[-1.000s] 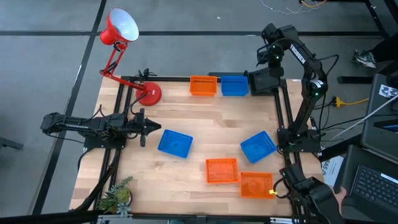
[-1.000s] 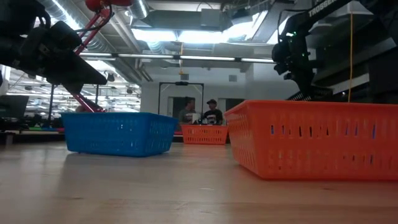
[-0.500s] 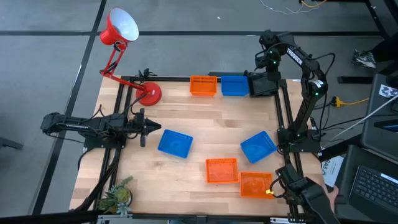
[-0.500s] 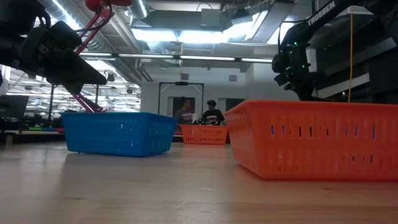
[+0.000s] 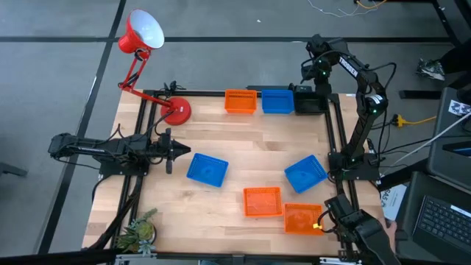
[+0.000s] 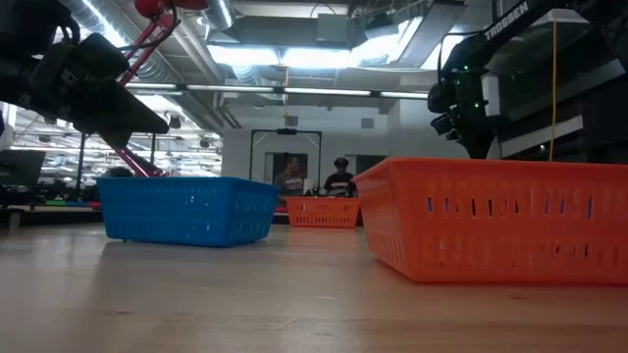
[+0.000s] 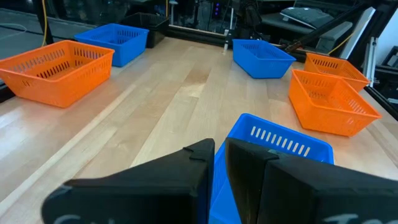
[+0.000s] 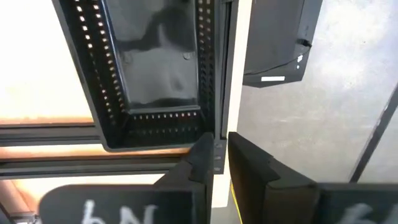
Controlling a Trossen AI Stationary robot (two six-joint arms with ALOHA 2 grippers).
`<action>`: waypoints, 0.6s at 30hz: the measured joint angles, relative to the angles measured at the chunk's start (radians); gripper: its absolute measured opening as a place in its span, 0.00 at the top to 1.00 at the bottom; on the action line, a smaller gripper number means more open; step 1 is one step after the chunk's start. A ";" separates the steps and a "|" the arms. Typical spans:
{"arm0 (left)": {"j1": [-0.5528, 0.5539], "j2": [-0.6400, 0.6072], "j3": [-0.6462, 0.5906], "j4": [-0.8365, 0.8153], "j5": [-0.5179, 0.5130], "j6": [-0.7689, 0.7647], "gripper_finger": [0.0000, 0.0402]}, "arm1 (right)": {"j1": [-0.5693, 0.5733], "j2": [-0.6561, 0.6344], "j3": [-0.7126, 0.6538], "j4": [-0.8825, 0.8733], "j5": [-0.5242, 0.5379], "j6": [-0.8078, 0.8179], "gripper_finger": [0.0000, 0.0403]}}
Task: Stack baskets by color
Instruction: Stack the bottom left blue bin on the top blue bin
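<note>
Across the upper edge of the wooden table point(image 5: 243, 140), seen from above, you have three baskets in a row: an orange basket point(image 5: 240, 101), a blue basket point(image 5: 277, 101) touching it, and a black basket point(image 5: 309, 103) at the upper right corner, against the dark frame rail.

The right gripper point(image 5: 315, 88) hangs directly over the black basket's outer edge. Its wrist view looks down into the perforated black tray point(image 8: 158, 68), and you cannot tell whether the gripper is clamped on the wall or clear of it. White letters at the bottom of that view are cut off and unreadable.

At centre left, the left gripper point(image 5: 171, 151) points right toward a second blue basket point(image 5: 207, 169) just beside it. Its fingers point(image 7: 186, 177) stand a narrow slit apart, with nothing between them.

Toward the lower right, a third blue basket point(image 5: 305, 174) sits tilted. Below it, two orange baskets point(image 5: 262, 202) point(image 5: 302, 218) lie close together.

From table height, the right arm carries white lettering reading "TROSSEN" point(image 6: 507, 19).

A red desk lamp point(image 5: 143, 33) stands at the upper left, and a small plant point(image 5: 137, 231) sits at the lower left.
</note>
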 joint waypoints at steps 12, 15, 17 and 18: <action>0.000 0.000 0.000 0.000 0.000 0.000 0.92 | 0.028 0.000 0.004 0.011 0.061 0.008 0.88; 0.000 0.000 0.000 0.000 0.000 0.000 0.92 | 0.075 0.000 0.038 0.013 0.040 0.041 0.88; 0.000 0.000 0.000 0.000 0.000 0.003 0.92 | 0.115 0.000 0.076 0.016 -0.020 0.079 0.88; 0.000 0.000 0.000 0.000 0.000 0.005 0.92 | 0.139 0.000 0.100 0.018 -0.062 0.103 0.88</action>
